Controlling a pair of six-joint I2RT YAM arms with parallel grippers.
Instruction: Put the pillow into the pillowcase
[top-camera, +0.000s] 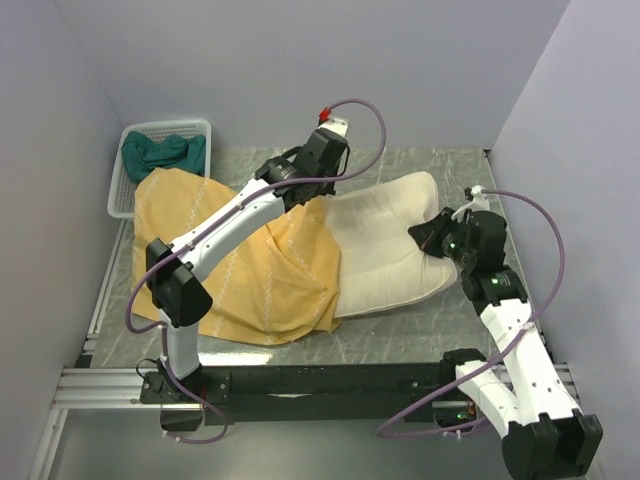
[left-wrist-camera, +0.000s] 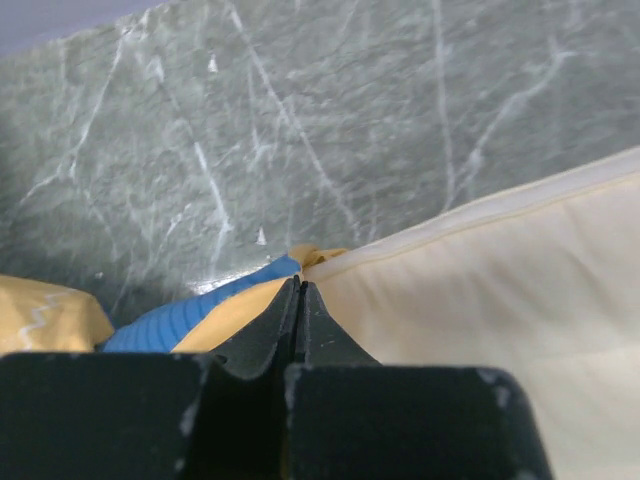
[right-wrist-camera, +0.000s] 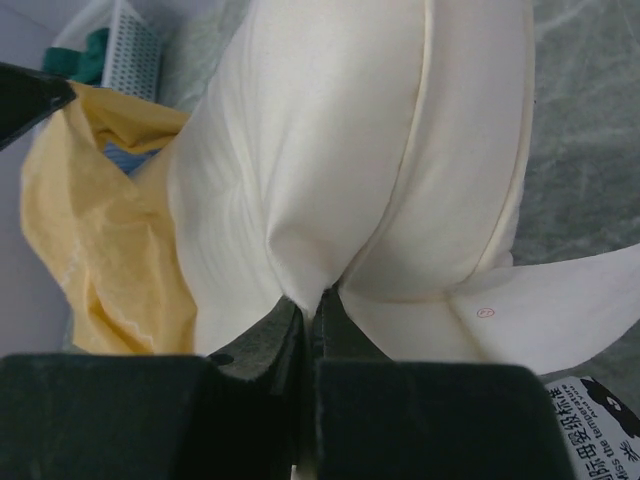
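We note a basket (top-camera: 117, 195) with a green cloth (top-camera: 160, 152) at the table's (top-camera: 400, 340) far-left corner. The pillowcase (top-camera: 250, 275) lies spread over the left half, yellow side showing, some blue visible at its far edge. The left gripper (left-wrist-camera: 300, 288) has its fingers closed, pinching that edge beside the pillow's seam. The pillow (top-camera: 385, 250) lies across the middle, its left end covered by the pillowcase; we cannot tell if it is inside. The right gripper (right-wrist-camera: 310, 298) is clamped on a fold at the pillow's right end.
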